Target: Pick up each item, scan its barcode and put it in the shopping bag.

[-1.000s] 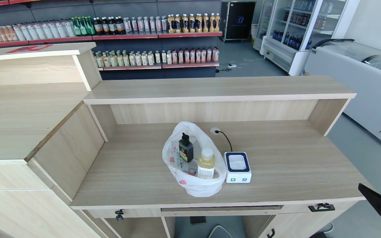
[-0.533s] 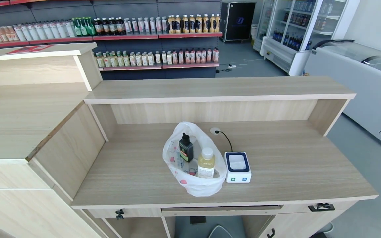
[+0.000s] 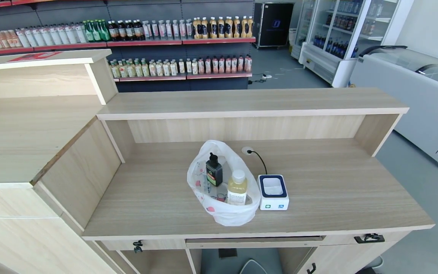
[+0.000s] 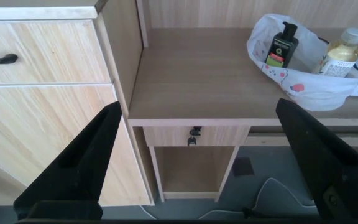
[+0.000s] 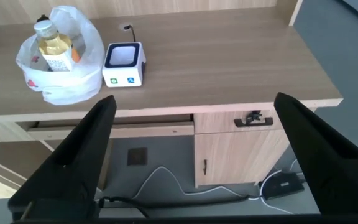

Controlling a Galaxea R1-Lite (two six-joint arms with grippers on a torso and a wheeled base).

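In the head view, a pale wood counter [image 3: 337, 190] with a raised back ledge carries a white shopping bag [image 3: 219, 215] near its middle. A black bottle [image 3: 214, 172] and a yellow juice bottle [image 3: 237, 188] stand upright inside the bag. A white scanner [image 3: 273, 192] sits just beside the bag on its right, and its black cable [image 3: 260, 160] runs to a hole in the counter. Behind are shelves of drinks [image 3: 127, 30], glass-door fridges [image 3: 340, 26] and a chest freezer [image 3: 413, 95].

In the left wrist view, the left gripper [image 4: 197, 104] hangs in front of the counter near the drawers [image 4: 42, 62]. Its fingers [image 4: 79, 168] are spread wide, holding nothing.

In the right wrist view, the right gripper [image 5: 194, 98] hangs in front of the counter, over a cupboard handle [image 5: 253, 118] and floor cables [image 5: 166, 180]. Its fingers [image 5: 73, 162] are spread wide and empty.
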